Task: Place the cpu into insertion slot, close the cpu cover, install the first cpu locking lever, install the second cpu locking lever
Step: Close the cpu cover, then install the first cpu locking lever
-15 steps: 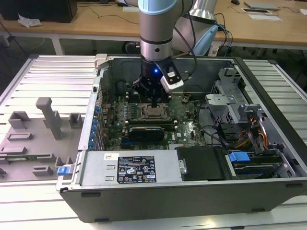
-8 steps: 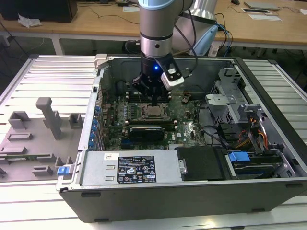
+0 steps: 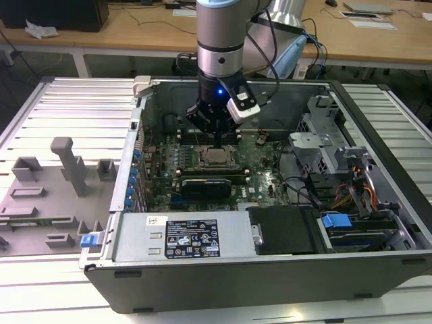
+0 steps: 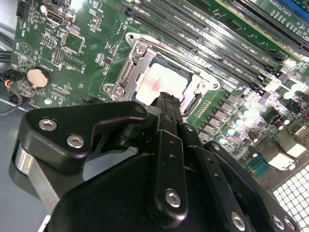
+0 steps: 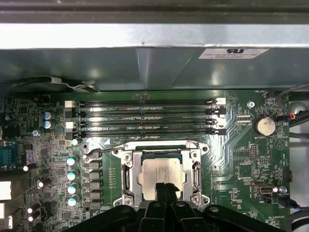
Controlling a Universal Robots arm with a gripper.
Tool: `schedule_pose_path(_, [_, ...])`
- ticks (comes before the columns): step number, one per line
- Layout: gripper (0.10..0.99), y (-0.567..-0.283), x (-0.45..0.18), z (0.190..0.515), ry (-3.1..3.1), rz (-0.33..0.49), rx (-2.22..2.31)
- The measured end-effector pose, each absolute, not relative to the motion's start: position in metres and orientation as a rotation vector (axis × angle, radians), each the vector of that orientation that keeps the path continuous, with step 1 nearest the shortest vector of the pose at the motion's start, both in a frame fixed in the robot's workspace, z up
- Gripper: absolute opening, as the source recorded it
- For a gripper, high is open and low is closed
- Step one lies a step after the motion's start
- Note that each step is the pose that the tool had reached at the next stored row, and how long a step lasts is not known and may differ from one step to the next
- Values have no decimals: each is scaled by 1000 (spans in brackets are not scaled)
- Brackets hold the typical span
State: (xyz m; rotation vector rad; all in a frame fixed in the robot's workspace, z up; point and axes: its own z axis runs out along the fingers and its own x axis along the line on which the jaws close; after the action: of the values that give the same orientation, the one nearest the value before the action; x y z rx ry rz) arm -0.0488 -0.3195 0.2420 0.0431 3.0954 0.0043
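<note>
The cpu (image 5: 161,173) lies flat in the insertion slot (image 5: 120,199) on the green board, its pale metal top showing. The silvery cpu cover (image 5: 127,166) lies down around it, framing the chip through its window. A thin wire lever (image 5: 104,151) runs along the socket's side nearest the memory slots. My gripper (image 5: 164,187) hangs just above the chip's edge with its black fingers shut together and nothing between them. In the second wrist view the fingertips (image 4: 166,99) sit over the cpu (image 4: 157,82) inside the cover (image 4: 129,68). The exterior view shows the gripper (image 3: 217,140) right above the cpu (image 3: 216,158).
Several long black memory slots (image 5: 145,118) run beside the socket. A coin battery (image 5: 264,125) and capacitors (image 5: 71,174) stand on the board. The open computer case (image 3: 128,169) walls surround the arm; a drive cage (image 3: 317,135) and cables (image 3: 358,189) fill the exterior view's right.
</note>
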Motion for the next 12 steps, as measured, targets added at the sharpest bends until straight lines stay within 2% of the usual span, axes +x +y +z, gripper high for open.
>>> schedule_pose_path(12, [106,-319,-49,242,3095,4,43])
